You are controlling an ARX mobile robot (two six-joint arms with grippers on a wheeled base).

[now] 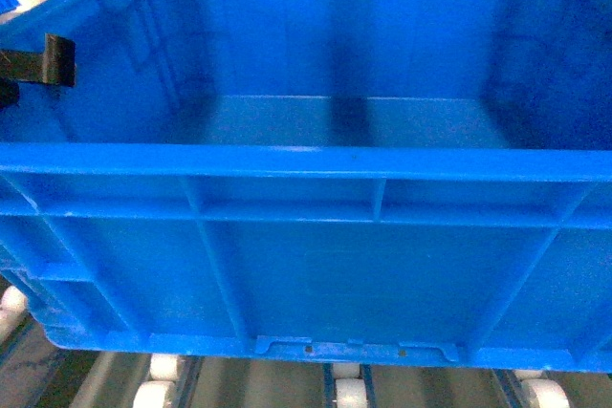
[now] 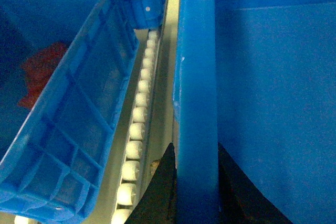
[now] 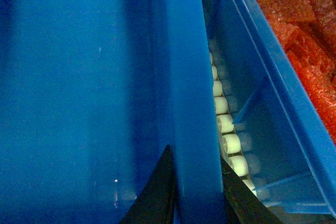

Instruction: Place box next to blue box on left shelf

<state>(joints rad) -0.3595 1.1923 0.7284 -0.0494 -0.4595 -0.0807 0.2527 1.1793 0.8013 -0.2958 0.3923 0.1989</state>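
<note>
Box point(image 1: 306, 265): large bright blue plastic crate, thick rim, ribbed outer wall with vertical and diagonal ribs, two small notches at the base; interior shows nothing inside. It fills the head view and sits over a roller shelf point(image 1: 349, 391) with white rollers showing beneath its lower edge. Left gripper point(image 2: 197, 192): black fingers point(image 2: 160, 190) set one on each side of the box's left rim, closed against that wall. Right gripper point(image 3: 197, 192): black fingers point(image 3: 157, 192) straddling the right rim likewise, clamped on it. Left neighbour crate point(image 2: 68, 124): blue, ribbed, just beside the box, parted from it by a row of white rollers point(image 2: 137, 129); something red lies inside. Right neighbour crate point(image 3: 273, 108): blue, near the box across another roller row point(image 3: 226, 124), holding red material point(image 3: 299, 19).
</note>
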